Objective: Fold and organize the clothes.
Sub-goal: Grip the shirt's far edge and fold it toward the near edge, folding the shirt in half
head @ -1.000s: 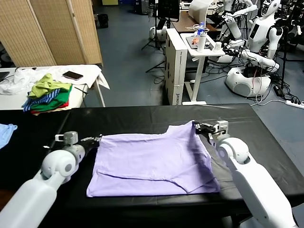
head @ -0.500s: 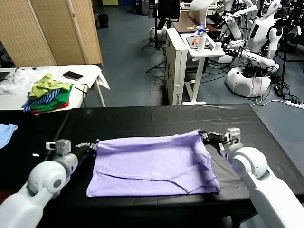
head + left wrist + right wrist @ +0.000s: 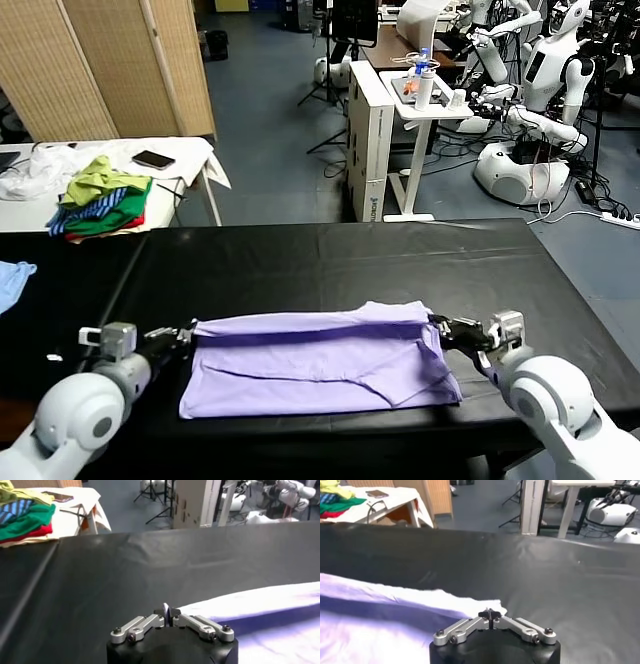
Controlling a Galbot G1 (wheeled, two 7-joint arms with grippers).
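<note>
**Pinching both far corners of a half-folded lavender shirt**

Spanning the whole foreground, a black table (image 3: 330, 255), with its cover wrinkled and glossy. Lying across the near middle of that surface, a pale lavender T-shirt (image 3: 320, 362), flattened into a wide band, far edge doubled over toward the robot so that a darker purple crease runs along the upper side from end to end. Showing on the lower layer, a diagonal seam and a sleeve outline. Hanging close to the near rim of the table, the bottom hem.

Reaching in from the near left, the left gripper (image 3: 186, 334), fingers pressed together on the shirt's far left corner, with cloth caught between the tips; same pinch seen from the left wrist view, left gripper (image 3: 167, 614), black tips nearly meeting, white-lit fabric (image 3: 260, 600) trailing away to one side. Reaching in from the near right, the right gripper (image 3: 440, 328), clamped tight on the far right corner of the fold; in the right wrist view, right gripper (image 3: 490, 614) with tips together over the pale edge of the garment (image 3: 395, 605).

Standing beyond the table at far left, a white side table (image 3: 190, 150) carrying a green, yellow and striped pile (image 3: 100, 195) and a dark phone (image 3: 153, 158). Peeking in at the left border, a light blue cloth (image 3: 12, 280)
</note>
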